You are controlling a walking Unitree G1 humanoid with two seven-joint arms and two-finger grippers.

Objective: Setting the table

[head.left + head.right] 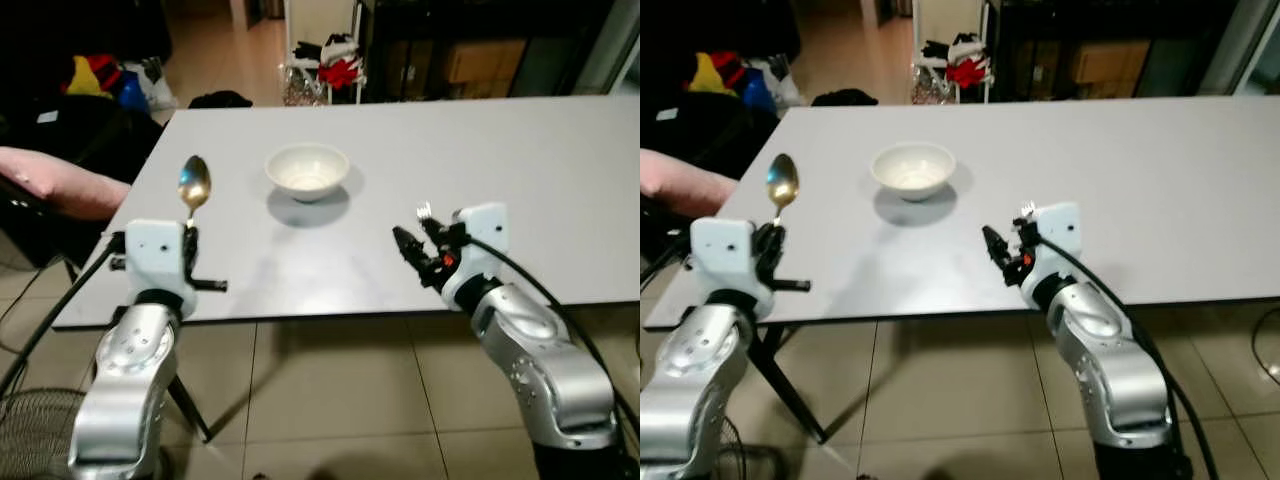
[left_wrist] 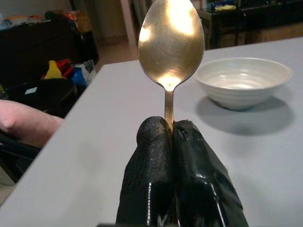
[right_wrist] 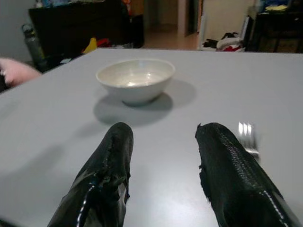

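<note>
My left gripper point(image 1: 188, 238) hovers over the table's near-left corner, shut on the handle of a gold spoon point(image 2: 171, 42) that stands upright with its bowl end up. A white bowl point(image 1: 307, 170) sits on the grey table point(image 1: 520, 150), ahead and between both arms. My right gripper point(image 3: 165, 135) is open well above the tabletop near the front edge, nothing between its fingers point(image 3: 227, 161). The tines of a silver fork point(image 3: 247, 137) show just past the outer finger, close to the table; the rest of the fork is hidden.
A pink soft shape point(image 1: 60, 180) lies beyond the table's left edge by dark furniture. Clothes and bags point(image 1: 330, 60) are piled on the floor behind the table. A wire fan guard point(image 1: 30, 440) stands on the tiles at lower left.
</note>
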